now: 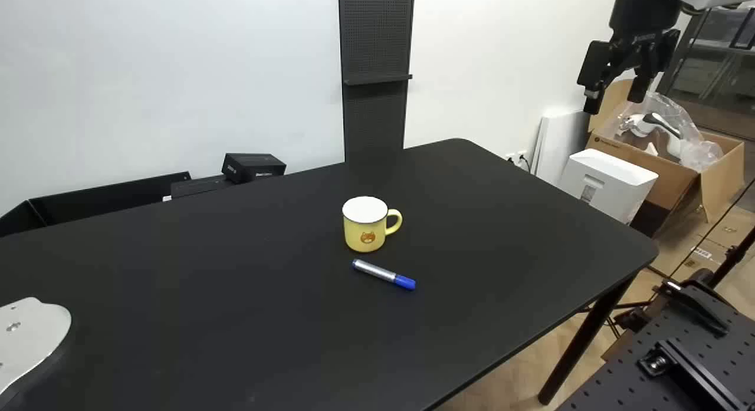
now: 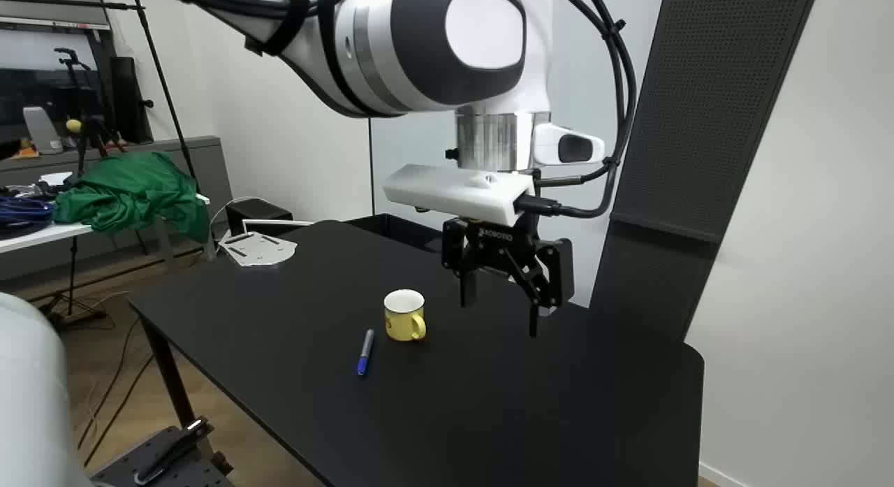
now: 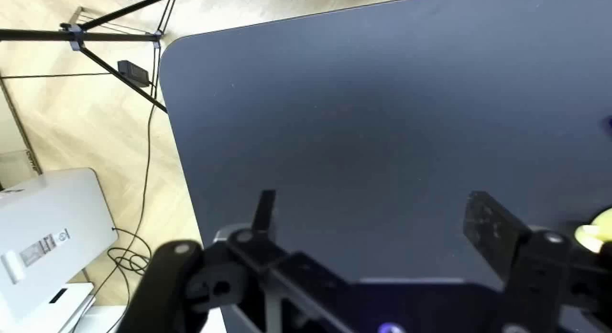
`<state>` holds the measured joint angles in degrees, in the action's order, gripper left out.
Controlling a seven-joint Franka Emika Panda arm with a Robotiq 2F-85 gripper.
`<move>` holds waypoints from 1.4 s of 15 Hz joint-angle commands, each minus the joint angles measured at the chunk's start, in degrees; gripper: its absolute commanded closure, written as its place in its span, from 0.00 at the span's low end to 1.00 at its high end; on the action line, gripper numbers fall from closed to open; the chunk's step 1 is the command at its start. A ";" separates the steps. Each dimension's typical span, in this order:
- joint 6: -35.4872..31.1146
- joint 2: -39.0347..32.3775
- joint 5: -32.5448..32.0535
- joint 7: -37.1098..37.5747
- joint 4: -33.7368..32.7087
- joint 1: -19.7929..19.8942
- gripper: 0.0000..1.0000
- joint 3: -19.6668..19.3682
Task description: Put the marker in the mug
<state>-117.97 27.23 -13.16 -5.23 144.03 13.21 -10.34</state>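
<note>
Leftmost in an exterior view, the marker (image 2: 366,351) lay on the worktop (image 2: 559,403), in from its left edge. Just beside it, farther from that edge, I saw the mug (image 2: 402,325) upright. Rightmost, the gripper (image 2: 501,316) hung over the worktop, jaws wide apart.

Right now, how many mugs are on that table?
1: the mug, upright beside the marker in both exterior views. The wrist view shows part of it. No others seem hidden.

In an exterior view the arm (image 2: 374,50) slants down from the upper left, its wrist (image 2: 492,139) upright; below it hangs the pincer (image 2: 501,317), fingers (image 2: 468,289) spread well apart and pointing down.
</note>
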 commanded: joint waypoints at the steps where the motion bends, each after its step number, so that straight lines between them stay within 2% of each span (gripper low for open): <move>1: 0.13 0.00 -0.08 0.06 -0.09 -0.20 0.00 -0.18; 13: -0.38 -0.19 0.51 -0.29 0.07 -0.73 0.00 -0.13; 17: -1.89 -0.96 3.83 -5.34 2.16 -5.72 0.00 1.14; 21: -2.59 -1.55 12.26 -12.72 5.45 -13.60 0.00 3.05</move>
<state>-119.48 26.12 -5.22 -13.67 147.61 4.00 -8.28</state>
